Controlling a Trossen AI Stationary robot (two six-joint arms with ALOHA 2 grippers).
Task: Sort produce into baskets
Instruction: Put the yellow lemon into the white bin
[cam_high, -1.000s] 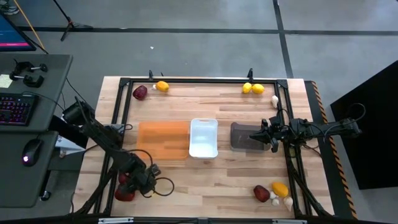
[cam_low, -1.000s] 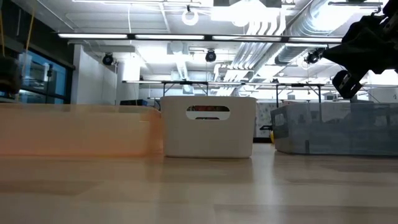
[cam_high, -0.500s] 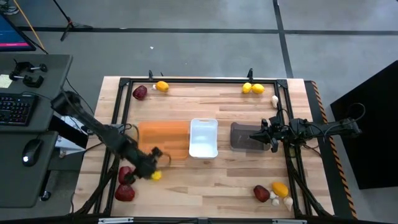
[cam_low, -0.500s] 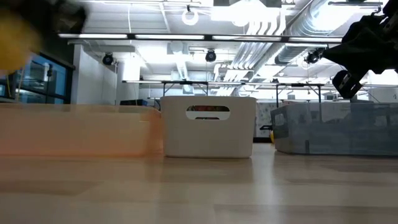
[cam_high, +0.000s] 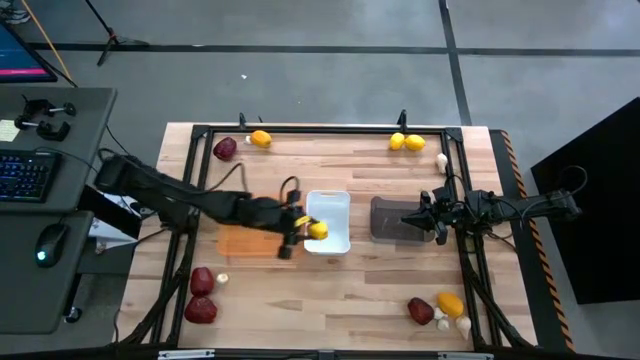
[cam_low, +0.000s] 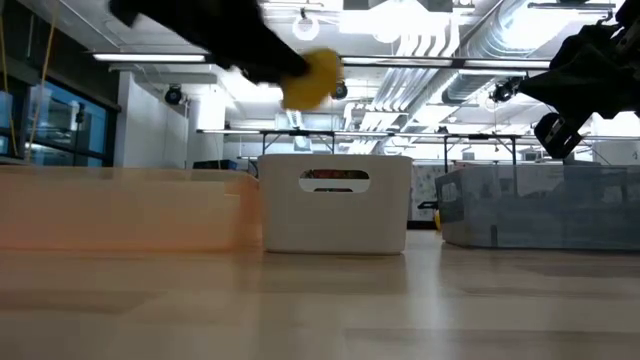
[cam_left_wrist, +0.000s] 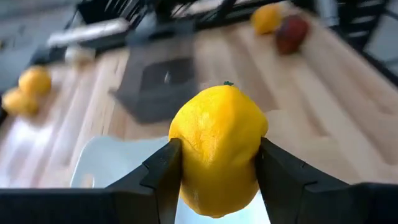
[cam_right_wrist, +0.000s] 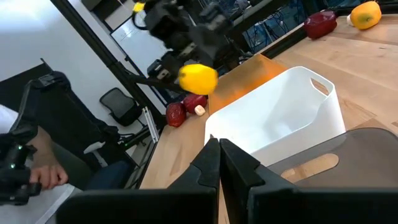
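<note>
We observed the left gripper pinching a yellow lemon between its fingers, held in the air above the left edge of the white bin. The orange tray lay just left of the white bin and the dark grey bin just right of it. Over the dark grey bin, the right gripper hung with its fingers pressed together.

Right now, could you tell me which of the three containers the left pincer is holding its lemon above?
The white bin in the middle. The left pincer holds the lemon over its near-left corner, past the orange tray; the dark grey bin sits beside the waiting right pincer.
</note>
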